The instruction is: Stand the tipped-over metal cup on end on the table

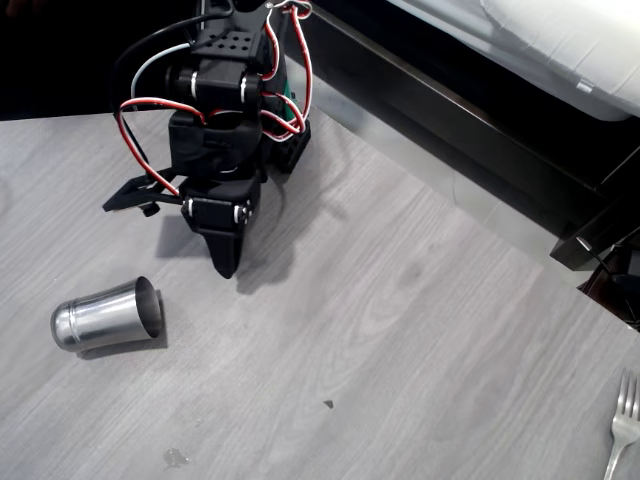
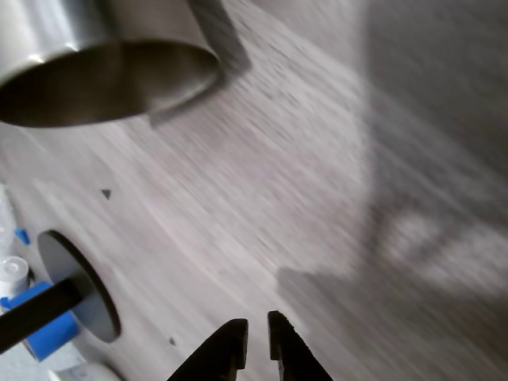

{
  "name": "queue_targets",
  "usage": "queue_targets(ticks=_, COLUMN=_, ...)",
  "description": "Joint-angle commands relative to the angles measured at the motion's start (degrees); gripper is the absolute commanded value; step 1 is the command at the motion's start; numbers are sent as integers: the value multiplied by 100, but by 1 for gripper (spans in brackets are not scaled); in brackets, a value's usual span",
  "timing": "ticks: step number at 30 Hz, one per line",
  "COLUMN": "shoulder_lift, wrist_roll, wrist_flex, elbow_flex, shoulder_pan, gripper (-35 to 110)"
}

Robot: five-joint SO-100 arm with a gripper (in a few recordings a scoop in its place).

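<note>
Pincer [image 1: 226, 262] points down, nearly closed, beside metal cup [image 1: 108, 316].

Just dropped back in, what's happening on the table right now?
Nothing is being held yet. The metal cup lies tipped on its side on the table, mouth toward the right in the overhead view. The arm's pincer sits above and to the right of it, apart from it and empty; in the wrist view its fingertips are nearly together. A fork lies at the table's right edge, untouched.
</note>
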Motion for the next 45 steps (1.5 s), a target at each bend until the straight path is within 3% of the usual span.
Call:
queue_targets(ticks=1, shoulder_lift=53, wrist_roll=-826, wrist_flex=167, elbow_flex=-1371, shoulder_pan=483, gripper=0)
queue_targets(ticks=3, shoulder_lift=-905, wrist_roll=-1274, wrist_flex=62, elbow_flex=-2382, shoulder_pan=782, gripper=0)
queue_targets(ticks=8, shoulder_lift=-5388, wrist_roll=-2276, wrist_flex=70, elbow_flex=-5599, shoulder_pan=1758, gripper=0)
queue_targets(ticks=15, shoulder_lift=-9448, wrist_roll=-3841, wrist_flex=1441, elbow_flex=-8780, shoulder_pan=2777, gripper=0)
queue_targets(ticks=21, shoulder_lift=-10099, wrist_roll=-4342, wrist_flex=1433, elbow_flex=-8956, shoulder_pan=3138, gripper=1)
queue_targets(ticks=23, shoulder_lift=-10143, wrist_roll=-4395, wrist_flex=1415, elbow_flex=-8947, shoulder_pan=3199, gripper=13)
queue_targets(ticks=31, shoulder_lift=-10336, wrist_roll=-4790, wrist_flex=1608, elbow_flex=-8877, shoulder_pan=3278, gripper=35)
queue_targets(ticks=45, shoulder_lift=-11232, wrist_roll=-4896, wrist_flex=1125, elbow_flex=-8842, shoulder_pan=3287, gripper=35)
